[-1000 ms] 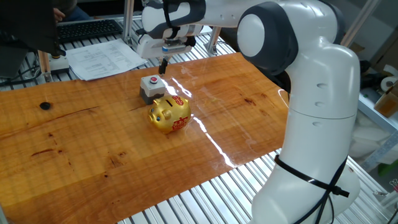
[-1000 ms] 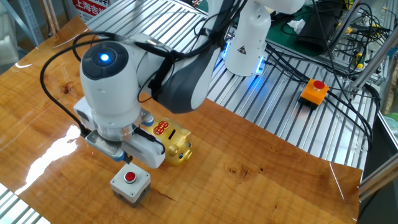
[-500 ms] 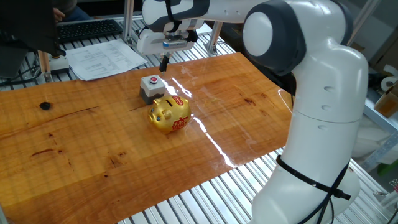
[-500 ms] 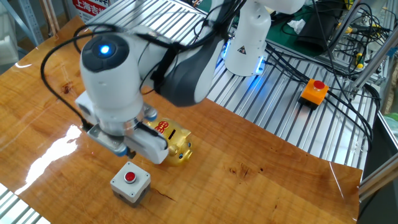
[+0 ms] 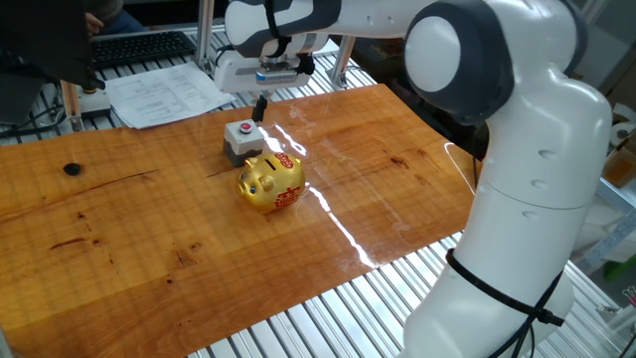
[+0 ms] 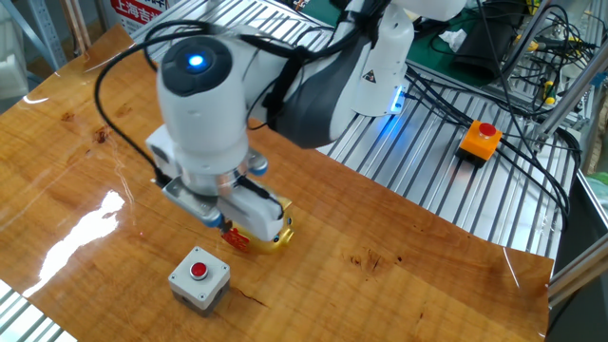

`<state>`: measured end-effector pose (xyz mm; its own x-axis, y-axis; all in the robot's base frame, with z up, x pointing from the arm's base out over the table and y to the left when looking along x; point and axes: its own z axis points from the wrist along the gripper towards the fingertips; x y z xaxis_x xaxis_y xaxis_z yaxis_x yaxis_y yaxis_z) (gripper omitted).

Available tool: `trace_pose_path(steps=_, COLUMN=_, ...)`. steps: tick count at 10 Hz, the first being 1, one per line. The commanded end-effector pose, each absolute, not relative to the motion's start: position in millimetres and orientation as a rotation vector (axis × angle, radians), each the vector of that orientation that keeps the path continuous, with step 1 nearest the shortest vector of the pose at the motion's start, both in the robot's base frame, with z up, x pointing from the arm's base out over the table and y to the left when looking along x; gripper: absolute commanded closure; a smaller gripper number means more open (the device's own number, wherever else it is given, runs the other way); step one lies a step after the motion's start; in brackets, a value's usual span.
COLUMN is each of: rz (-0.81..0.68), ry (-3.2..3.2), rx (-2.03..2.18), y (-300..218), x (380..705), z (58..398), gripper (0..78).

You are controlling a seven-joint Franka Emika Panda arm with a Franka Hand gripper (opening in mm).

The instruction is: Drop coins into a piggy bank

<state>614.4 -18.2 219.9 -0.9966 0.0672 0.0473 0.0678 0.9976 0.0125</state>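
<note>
Our hand (image 5: 260,103) has lifted off the button box (image 5: 242,139) toward the pig (image 5: 271,182), fingers seemingly pressed together, any coin unseen

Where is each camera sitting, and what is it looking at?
One fixed view: sits high, beside the robot's white base, looking across the wooden table; shows the arm and gripper above the grey button box.
The other fixed view: sits high on the opposite side, facing back toward the robot's base; the wrist fills the middle.
Both share the gold piggy bank and button box.

Partly legible red Chinese text on a sign.
</note>
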Motion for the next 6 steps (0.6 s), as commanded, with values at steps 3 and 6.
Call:
trace_pose_path(steps=3, rz=-0.034, ry=-3.101, rx=-0.120, y=-1.8, x=583.9, z=219.4, gripper=76.4)
trace_pose_path(steps=6, rz=-0.029, ry=-3.100, rx=-0.134, y=3.9, x=576.6, z=221.5, gripper=76.4)
